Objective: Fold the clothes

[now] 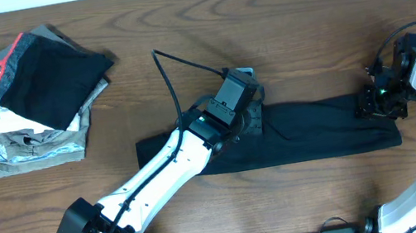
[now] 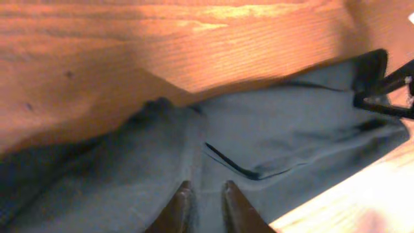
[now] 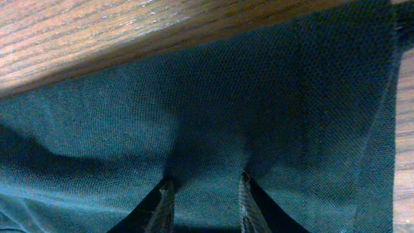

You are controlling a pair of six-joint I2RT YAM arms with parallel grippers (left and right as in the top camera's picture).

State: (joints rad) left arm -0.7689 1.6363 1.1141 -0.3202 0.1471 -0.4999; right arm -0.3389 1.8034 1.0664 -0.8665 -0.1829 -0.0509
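Observation:
The clothes [image 1: 319, 128], a black T-shirt, lie folded into a long narrow strip across the middle of the table. My left gripper [image 1: 253, 118] stands over the strip's upper edge near its middle. In the left wrist view its fingertips [image 2: 206, 191] hover above the fabric [image 2: 278, 129], a narrow gap apart, with flat cloth showing between them. My right gripper [image 1: 371, 103] is at the strip's right end. In the right wrist view its tips [image 3: 206, 181] rest on the cloth [image 3: 226, 97], and creases run out from them.
A pile of folded grey, white and red-trimmed garments [image 1: 38, 101] sits at the back left. A black cable [image 1: 173, 80] arcs over the table behind the left arm. Bare wood [image 1: 303, 26] surrounds the strip.

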